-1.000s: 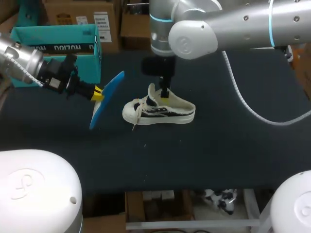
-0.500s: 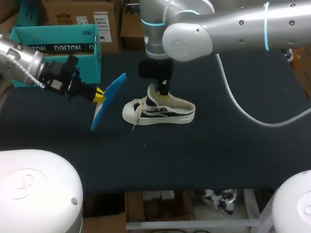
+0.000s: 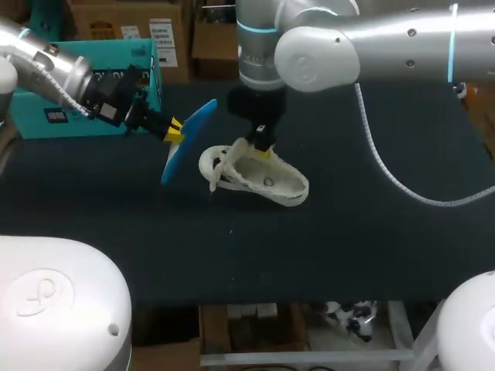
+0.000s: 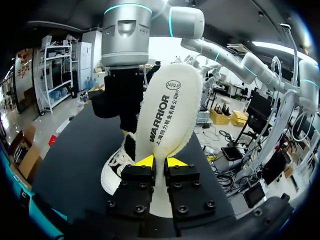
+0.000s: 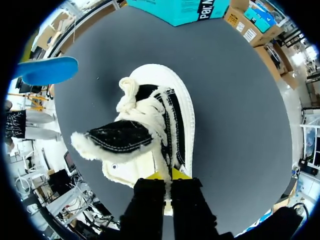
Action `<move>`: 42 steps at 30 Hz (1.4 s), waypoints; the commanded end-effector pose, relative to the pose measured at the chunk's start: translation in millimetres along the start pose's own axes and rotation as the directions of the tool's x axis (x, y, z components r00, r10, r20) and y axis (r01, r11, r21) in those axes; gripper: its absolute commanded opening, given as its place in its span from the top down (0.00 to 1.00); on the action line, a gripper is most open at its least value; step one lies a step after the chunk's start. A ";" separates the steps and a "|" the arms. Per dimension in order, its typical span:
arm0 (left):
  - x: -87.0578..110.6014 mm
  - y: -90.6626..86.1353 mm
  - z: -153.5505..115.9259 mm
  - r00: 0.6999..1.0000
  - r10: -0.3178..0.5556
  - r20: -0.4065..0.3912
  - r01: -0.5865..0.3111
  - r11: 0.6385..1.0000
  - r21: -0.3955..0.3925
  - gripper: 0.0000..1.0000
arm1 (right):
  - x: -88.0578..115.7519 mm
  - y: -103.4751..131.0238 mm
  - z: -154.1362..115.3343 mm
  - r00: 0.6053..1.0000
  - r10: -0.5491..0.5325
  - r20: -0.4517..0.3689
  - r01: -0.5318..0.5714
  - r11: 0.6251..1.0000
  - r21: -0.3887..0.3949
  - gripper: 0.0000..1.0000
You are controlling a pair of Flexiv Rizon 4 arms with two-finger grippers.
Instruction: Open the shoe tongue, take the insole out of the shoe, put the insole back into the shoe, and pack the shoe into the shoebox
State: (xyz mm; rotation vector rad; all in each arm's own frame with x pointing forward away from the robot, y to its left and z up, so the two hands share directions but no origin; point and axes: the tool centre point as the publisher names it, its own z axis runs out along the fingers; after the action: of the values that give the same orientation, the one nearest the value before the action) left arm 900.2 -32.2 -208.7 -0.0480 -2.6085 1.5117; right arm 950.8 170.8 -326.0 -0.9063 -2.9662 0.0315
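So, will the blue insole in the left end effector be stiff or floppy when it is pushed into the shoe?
Probably fairly stiff: pinched at one spot by the left end effector, the insole sticks out both ways without drooping. Likely light, since it looks thin. It may flex somewhat when pressed into the shoe.
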 end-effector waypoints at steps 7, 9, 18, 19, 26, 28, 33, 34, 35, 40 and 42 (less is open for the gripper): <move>-48.6 -25.3 16.6 0.956 0.089 -0.279 -0.092 0.996 0.002 1.00 | 24.0 -11.1 -9.5 0.963 0.259 -0.070 -0.267 0.948 -0.173 1.00; -55.2 -29.7 19.9 0.946 0.102 -0.306 -0.106 0.994 0.002 1.00 | 28.1 -10.4 -10.7 0.946 0.310 -0.093 -0.323 0.928 -0.187 1.00; -77.6 -45.8 30.3 0.911 0.144 -0.386 -0.153 0.988 0.006 1.00 | 34.5 -13.6 -2.4 0.883 0.437 -0.171 -0.468 0.843 -0.267 1.00; -78.6 -46.1 31.0 0.910 0.144 -0.388 -0.154 0.988 0.006 1.00 | 34.1 -14.6 -0.8 0.879 0.442 -0.178 -0.475 0.837 -0.272 1.00; -86.3 -44.0 38.6 0.901 0.146 -0.408 -0.158 0.987 0.005 1.00 | 28.2 -23.0 15.4 0.845 0.488 -0.217 -0.534 0.790 -0.302 1.00; -86.1 -43.0 39.5 0.901 0.146 -0.408 -0.159 0.987 0.003 1.00 | 25.9 -23.0 18.4 0.847 0.484 -0.221 -0.532 0.789 -0.309 1.00; -82.2 -41.8 38.2 0.902 0.150 -0.404 -0.162 0.987 0.005 1.00 | 22.1 -27.2 17.2 0.844 0.487 -0.224 -0.535 0.784 -0.314 0.13; -81.0 -41.9 37.8 0.903 0.151 -0.403 -0.163 0.987 0.007 1.00 | 22.1 -28.7 15.8 0.843 0.490 -0.221 -0.537 0.782 -0.315 0.00; -79.2 -42.1 37.2 0.903 0.154 -0.402 -0.165 0.986 0.009 1.00 | 22.0 -30.8 13.8 0.843 0.492 -0.220 -0.538 0.782 -0.314 0.00; -64.3 -44.3 36.7 0.892 0.203 -0.403 -0.206 0.978 0.037 1.00 | 24.3 -45.4 0.9 0.834 0.512 -0.206 -0.552 0.774 -0.311 0.00; -57.1 -45.8 38.7 0.884 0.226 -0.409 -0.222 0.973 0.056 1.00 | 24.9 -53.6 -4.1 0.822 0.529 -0.211 -0.570 0.760 -0.313 0.00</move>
State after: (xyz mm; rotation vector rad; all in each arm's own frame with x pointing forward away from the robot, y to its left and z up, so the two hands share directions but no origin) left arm 955.0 -92.4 -191.5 -0.6015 -2.3321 1.3874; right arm 912.0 150.1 -330.3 -1.7063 -2.5219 -0.4749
